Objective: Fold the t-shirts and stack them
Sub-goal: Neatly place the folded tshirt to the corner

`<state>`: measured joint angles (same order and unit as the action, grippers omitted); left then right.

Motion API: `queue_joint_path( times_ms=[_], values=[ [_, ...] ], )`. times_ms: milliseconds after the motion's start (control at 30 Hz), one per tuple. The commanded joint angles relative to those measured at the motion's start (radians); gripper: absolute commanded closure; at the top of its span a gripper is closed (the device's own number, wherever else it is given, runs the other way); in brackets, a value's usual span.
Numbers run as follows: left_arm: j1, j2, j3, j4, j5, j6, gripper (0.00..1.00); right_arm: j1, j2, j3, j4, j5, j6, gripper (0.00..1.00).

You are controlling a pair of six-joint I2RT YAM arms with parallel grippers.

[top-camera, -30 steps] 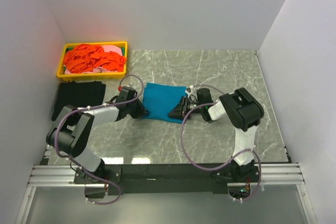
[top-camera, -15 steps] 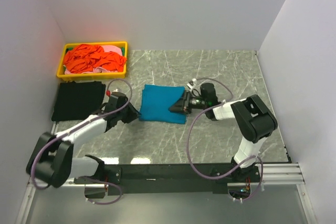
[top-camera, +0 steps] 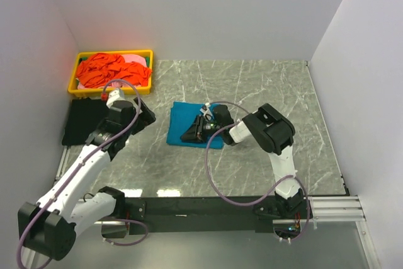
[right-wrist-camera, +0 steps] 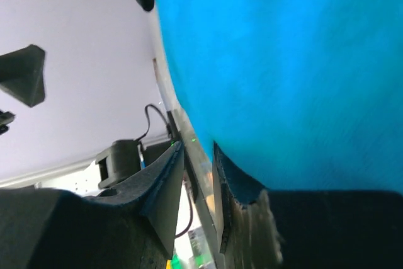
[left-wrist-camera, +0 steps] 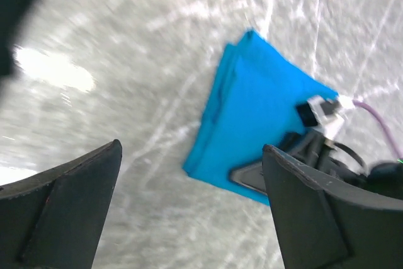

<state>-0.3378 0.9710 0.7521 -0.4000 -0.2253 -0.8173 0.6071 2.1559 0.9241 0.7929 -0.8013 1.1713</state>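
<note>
Right claw point(top-camera: 187, 136) lies low across the folded blue shirt point(top-camera: 189, 116), tips pointing toward the left arm. The cloth spreads from it toward the far wall. Its fingers point(right-wrist-camera: 160, 184) stand almost together with blue cloth against one of them, but whether they pinch a layer cannot be told from the wrist view. Up and just off the shirt's left edge hangs the left claw point(top-camera: 143, 116), fingers wide apart and holding nothing. The folded shirt looks close to square from above, so it offers no clear long axis.

Past the left claw, farther left, the black shirt point(top-camera: 85, 121) lies flat, probably the place to stack. Carrying the blue shirt there means crossing the left arm, which stands between. Beyond the black shirt sits the tray point(top-camera: 113, 53) of orange shirts point(top-camera: 110, 70).
</note>
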Motion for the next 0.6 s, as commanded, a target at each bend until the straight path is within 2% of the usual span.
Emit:
queue_joint_path(
  times_ms=[0, 100, 233, 367, 500, 567],
  values=[
    [0.008, -0.057, 0.062, -0.036, -0.13, 0.102, 0.0, -0.01, -0.059, 0.004, -0.018, 0.025, -0.024, 0.67],
    [0.01, -0.083, 0.064, -0.023, -0.199, 0.171, 0.01, -0.047, -0.149, 0.024, -0.101, 0.031, -0.094, 0.67],
    [0.011, -0.106, 0.046, -0.011, -0.241, 0.214, 0.0, -0.131, -0.208, 0.119, -0.373, 0.059, -0.284, 0.67],
    [0.011, -0.13, 0.004, 0.015, -0.24, 0.241, 0.01, -0.269, -0.165, 0.183, -0.37, 0.019, -0.269, 0.67],
    [0.014, -0.146, -0.008, 0.033, -0.229, 0.248, 0.0, -0.332, -0.092, 0.263, -0.447, 0.022, -0.304, 0.67],
    [0.016, -0.143, -0.007, 0.032, -0.224, 0.25, 0.01, -0.348, -0.033, 0.288, -0.433, 0.013, -0.299, 0.67]
  ],
)
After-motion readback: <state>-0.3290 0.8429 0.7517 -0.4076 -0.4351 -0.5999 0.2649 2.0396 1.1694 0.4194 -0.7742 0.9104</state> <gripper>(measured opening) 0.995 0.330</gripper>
